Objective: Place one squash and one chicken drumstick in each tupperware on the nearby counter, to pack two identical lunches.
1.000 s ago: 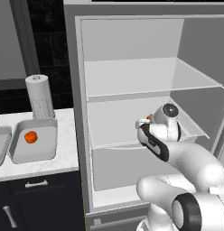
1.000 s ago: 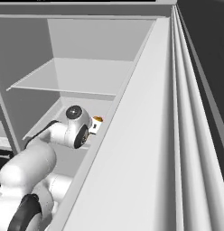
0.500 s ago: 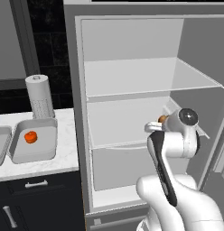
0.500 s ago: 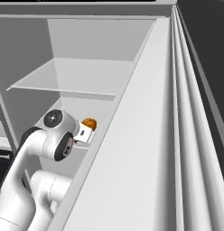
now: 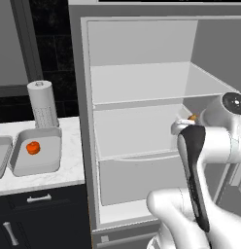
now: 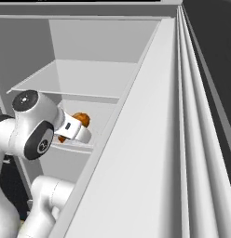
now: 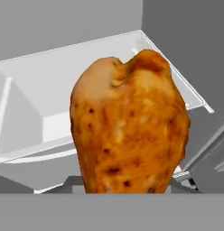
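Grey fridge shelves [image 5: 142,90] stand open beside the white marble counter [image 5: 69,168]. At the middle shelf, the gripper [image 6: 79,128] is clenched on a browned chicken drumstick [image 7: 129,124] (it rises large before the hand camera, its orange end peeking past the wrist). On the counter, one tupperware [image 5: 49,163] holds an orange squash [image 5: 33,148], near a paper towel roll [image 5: 42,103].

Open fridge [image 5: 142,131]; paper-towel roll [image 5: 42,103] upright.
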Motion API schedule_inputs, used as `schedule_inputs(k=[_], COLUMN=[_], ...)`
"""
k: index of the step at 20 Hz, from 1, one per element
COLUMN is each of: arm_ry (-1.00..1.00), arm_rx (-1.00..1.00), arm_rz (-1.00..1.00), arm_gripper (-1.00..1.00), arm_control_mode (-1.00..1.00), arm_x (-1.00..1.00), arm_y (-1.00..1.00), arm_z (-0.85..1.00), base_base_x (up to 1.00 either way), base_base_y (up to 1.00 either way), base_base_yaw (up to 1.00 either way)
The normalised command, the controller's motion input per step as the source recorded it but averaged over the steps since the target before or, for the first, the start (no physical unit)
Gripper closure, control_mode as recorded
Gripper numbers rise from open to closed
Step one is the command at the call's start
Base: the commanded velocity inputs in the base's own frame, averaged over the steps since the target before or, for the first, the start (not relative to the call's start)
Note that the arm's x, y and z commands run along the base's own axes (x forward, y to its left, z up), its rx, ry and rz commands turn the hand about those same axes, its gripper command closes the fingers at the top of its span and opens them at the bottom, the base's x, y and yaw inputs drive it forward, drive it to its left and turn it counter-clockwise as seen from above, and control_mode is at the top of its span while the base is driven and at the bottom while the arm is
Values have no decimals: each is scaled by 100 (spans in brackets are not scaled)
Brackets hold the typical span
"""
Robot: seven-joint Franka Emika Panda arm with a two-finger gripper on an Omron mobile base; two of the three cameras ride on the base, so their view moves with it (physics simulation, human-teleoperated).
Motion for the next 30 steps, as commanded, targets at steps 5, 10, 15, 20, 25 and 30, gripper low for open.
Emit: schedule_inputs(k=[5,10,15,20,25,30], arm_ry=[1,-12,-28,0,0,0], arm_rx=[0,0,-6,0,0,0], arm_rz=[0,2,0,0,0,0], arm_gripper=[100,100,100,100,100,100], arm_control_mode=[-100,-100,-100,100,100,100], arm_x=[-74,-76,-63,0,0,0], arm_y=[0,21,29,0,0,0], arm_z=[100,96,61,0,0,0], base_base_x=[0,0,0,-97,-82,-17], base_base_y=[0,0,0,39,100,100], base_base_yaw=[0,0,0,3,6,0])
